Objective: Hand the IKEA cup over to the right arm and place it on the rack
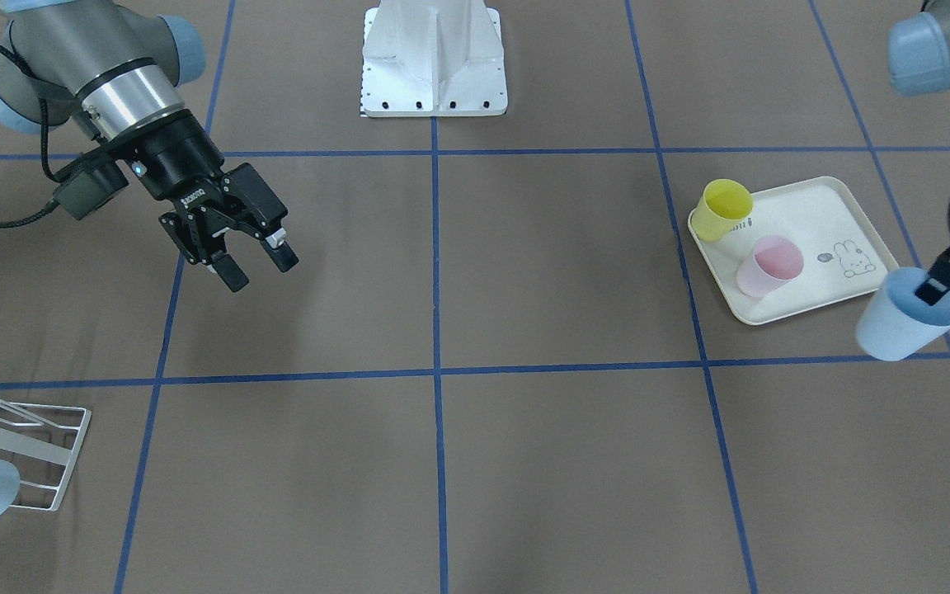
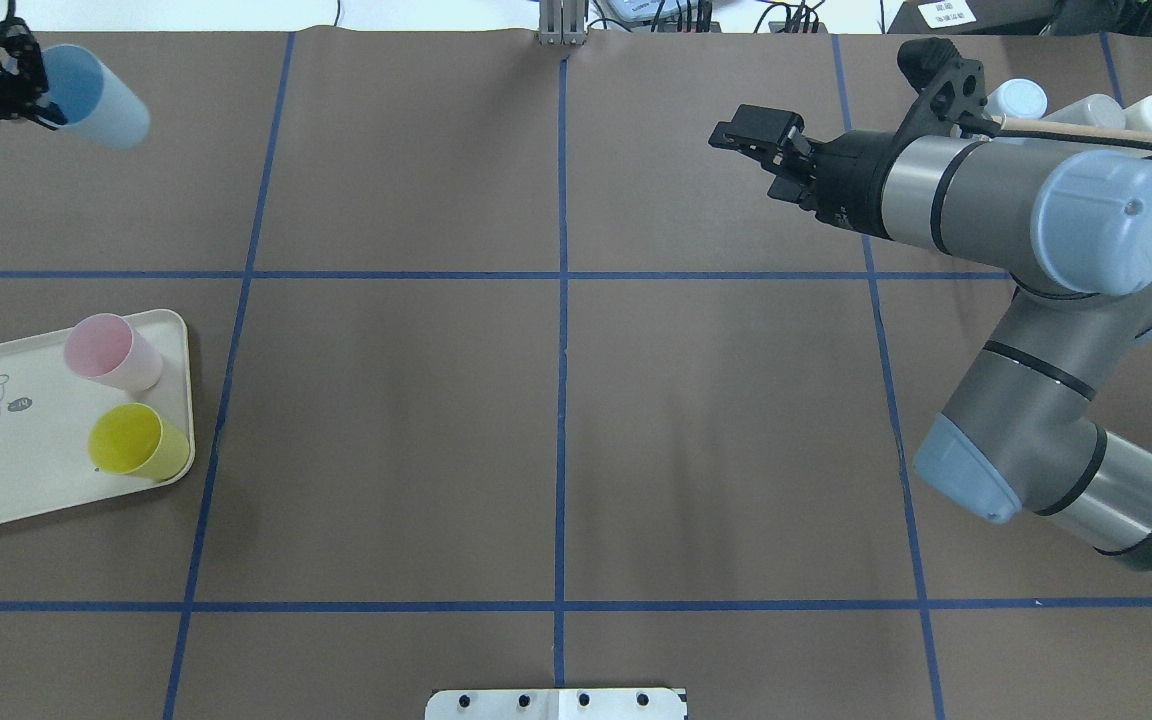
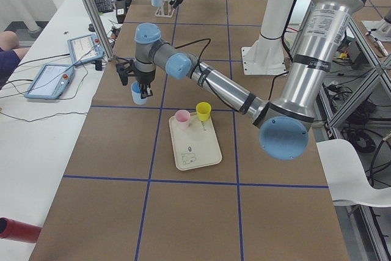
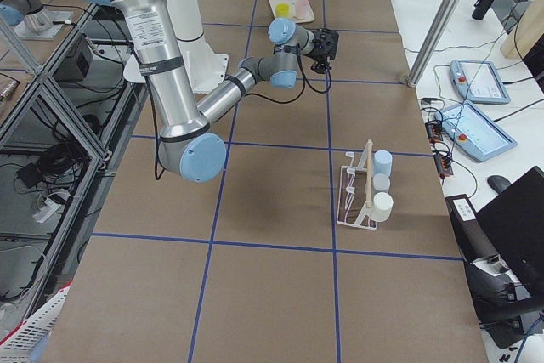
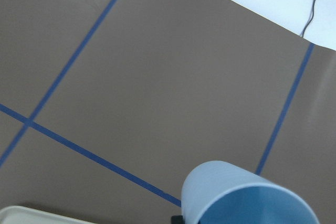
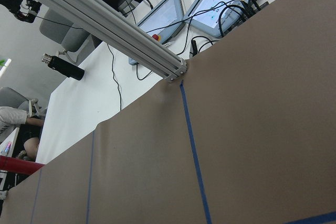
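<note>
The left pincer (image 1: 941, 280) clamps the blue cup (image 2: 101, 100) by its rim above the surface (image 2: 386, 420), base toward 4 o'clock. From overhead it lies at 9 o'clock, well apart from the spread, empty right pincer (image 2: 751, 135).

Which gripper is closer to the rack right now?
Right. The right gripper hangs open at the rack end; the left gripper holds the blue cup at the tray end.

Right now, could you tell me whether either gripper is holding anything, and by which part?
The left gripper holds the light blue cup by its rim, one finger inside the mouth. The right gripper is open and empty.
</note>
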`<state>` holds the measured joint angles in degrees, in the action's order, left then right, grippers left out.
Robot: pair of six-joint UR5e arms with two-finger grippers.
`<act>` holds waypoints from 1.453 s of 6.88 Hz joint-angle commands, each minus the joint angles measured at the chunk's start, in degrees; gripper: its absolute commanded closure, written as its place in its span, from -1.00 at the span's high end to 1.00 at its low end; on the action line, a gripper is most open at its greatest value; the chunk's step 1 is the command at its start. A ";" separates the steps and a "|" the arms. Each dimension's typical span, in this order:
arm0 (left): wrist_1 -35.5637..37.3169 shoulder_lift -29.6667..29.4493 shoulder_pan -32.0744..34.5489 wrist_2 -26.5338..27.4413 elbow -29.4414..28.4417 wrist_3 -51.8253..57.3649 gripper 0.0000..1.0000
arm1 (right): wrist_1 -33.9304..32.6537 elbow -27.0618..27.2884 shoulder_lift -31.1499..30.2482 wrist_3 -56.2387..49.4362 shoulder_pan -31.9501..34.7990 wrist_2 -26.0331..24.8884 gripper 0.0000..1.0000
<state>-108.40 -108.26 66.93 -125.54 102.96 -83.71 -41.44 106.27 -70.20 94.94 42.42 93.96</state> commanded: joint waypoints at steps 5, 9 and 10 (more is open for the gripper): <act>-53.94 -3.01 -28.21 38.62 -2.32 -54.50 -1.00 | 13.84 -0.62 2.60 20.01 -0.58 -0.09 0.99; -67.90 -9.59 -35.47 51.16 -5.04 -59.90 -1.00 | 13.93 -0.54 8.41 24.95 -0.76 -0.36 0.99; -69.39 -9.95 -36.16 52.66 -5.40 -59.82 -1.00 | 13.93 -0.71 8.94 24.95 -1.11 -0.97 0.99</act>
<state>-176.22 -117.29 31.54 -75.01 98.35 -143.46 -27.51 105.70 -62.13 119.63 41.59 93.46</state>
